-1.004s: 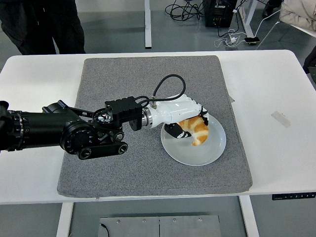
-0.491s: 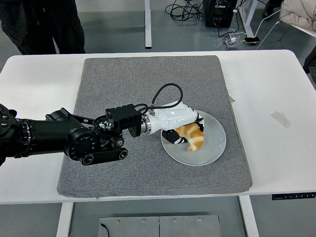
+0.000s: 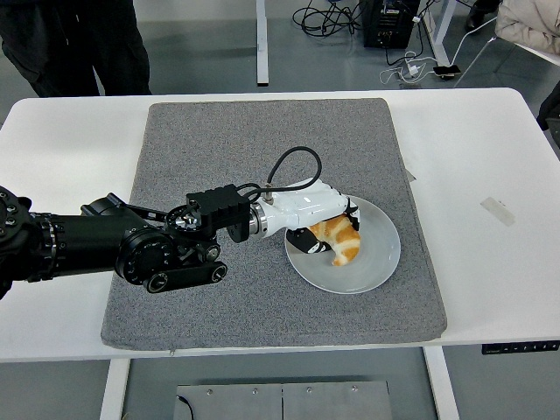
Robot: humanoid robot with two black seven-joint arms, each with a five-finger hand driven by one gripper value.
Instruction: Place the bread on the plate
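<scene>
No text, label, brand, number or sign can be read anywhere in the head view (the small pale strip (image 3: 496, 211) on the table (image 3: 490, 149), at about three o'clock, looks blank, or too small to tell).

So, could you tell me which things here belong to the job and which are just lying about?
Job:
- bread, on the plate
- plate
- left hand, over the bread

Lying about:
- grey mat
- strip of tape on the table
- cables on the floor
- person at the top
</scene>
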